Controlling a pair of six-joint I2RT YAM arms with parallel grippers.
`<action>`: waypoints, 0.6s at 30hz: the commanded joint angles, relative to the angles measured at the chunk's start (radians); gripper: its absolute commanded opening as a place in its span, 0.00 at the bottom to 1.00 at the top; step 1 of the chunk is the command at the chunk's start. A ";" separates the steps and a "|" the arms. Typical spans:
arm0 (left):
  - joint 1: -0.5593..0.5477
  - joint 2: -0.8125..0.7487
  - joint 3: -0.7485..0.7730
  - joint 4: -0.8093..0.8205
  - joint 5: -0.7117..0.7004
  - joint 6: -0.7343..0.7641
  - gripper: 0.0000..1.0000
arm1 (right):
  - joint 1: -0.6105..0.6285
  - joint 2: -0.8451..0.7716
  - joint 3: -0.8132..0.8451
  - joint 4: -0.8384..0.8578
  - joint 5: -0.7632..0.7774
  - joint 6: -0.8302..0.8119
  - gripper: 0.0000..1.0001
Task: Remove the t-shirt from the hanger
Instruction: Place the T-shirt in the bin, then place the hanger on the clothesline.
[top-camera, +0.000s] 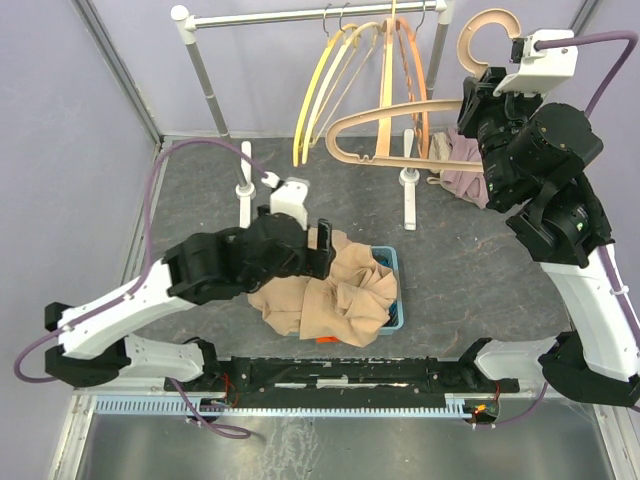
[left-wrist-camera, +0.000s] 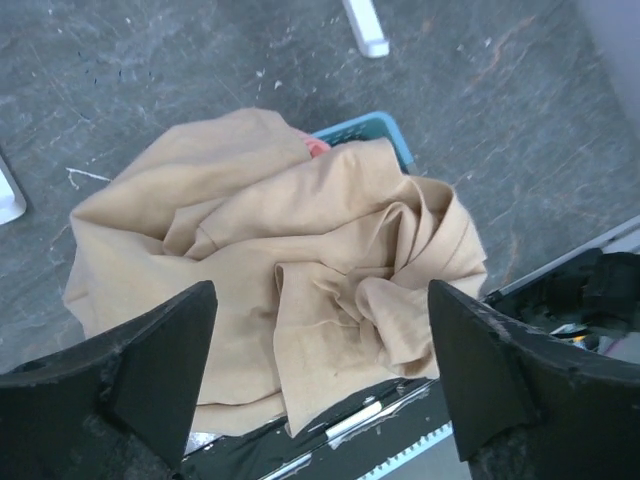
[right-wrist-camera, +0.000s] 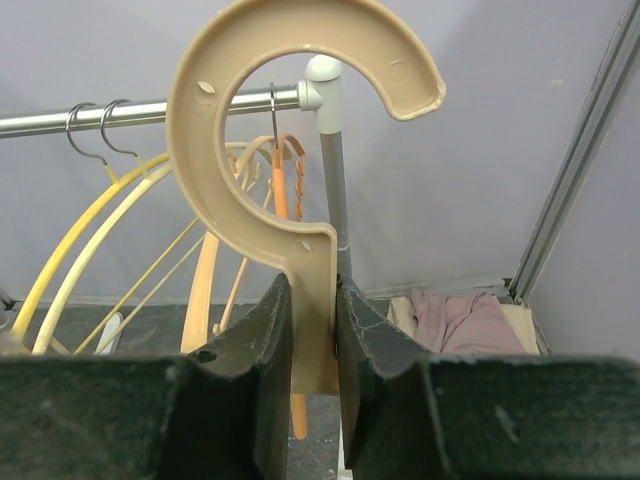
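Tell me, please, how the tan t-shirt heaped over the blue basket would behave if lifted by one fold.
The t-shirt would probably hang limp and unfold, judging by its soft creases. It looks thin, likely light. It may snag on the blue basket it drapes over.

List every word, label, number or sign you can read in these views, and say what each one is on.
No text can be read in any view. The beige hanger, the tan t-shirt, the blue basket and the rail show no print, label or number.
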 joint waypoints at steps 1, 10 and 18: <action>-0.005 -0.135 0.060 0.069 -0.052 0.056 1.00 | -0.003 -0.002 0.041 0.045 -0.004 -0.046 0.03; -0.003 -0.132 0.222 0.251 -0.006 0.349 0.99 | -0.004 -0.024 -0.013 0.075 -0.173 -0.097 0.02; -0.003 -0.053 0.369 0.307 0.097 0.459 0.99 | -0.004 -0.062 -0.042 0.059 -0.377 -0.082 0.01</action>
